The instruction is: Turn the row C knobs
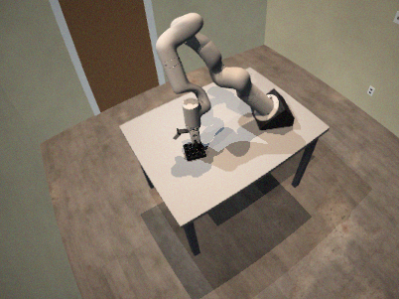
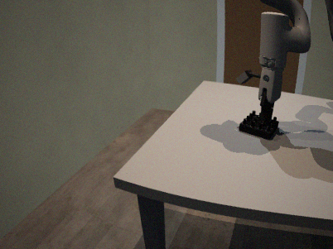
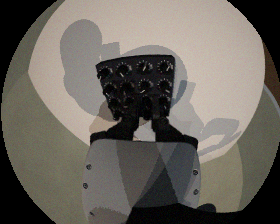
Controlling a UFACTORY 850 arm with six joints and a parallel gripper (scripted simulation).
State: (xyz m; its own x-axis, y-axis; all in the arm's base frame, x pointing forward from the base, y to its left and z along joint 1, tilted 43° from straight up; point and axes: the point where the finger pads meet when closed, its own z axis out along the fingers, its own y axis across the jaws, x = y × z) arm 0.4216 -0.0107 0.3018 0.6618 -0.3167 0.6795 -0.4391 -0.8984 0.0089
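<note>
The black knob box [image 1: 195, 151] stands on its feet on the white table, left of the middle. It also shows in the exterior view [image 2: 259, 126] and in the wrist view [image 3: 139, 87], with several black knobs in rows, each with a white line. The printed names and the marks are too small to read. My gripper [image 3: 146, 102] [image 1: 195, 145] [image 2: 265, 117] points straight down over the box. Its two fingers stand slightly apart on either side of a knob in the row farthest from the wrist camera, around its middle. The fingers hide that knob, and they do not clamp it.
The arm's dark base [image 1: 273, 110] sits at the table's far right. The box lies well inside the table edges [image 2: 182, 189]. A brown door [image 1: 101, 34] stands behind the table.
</note>
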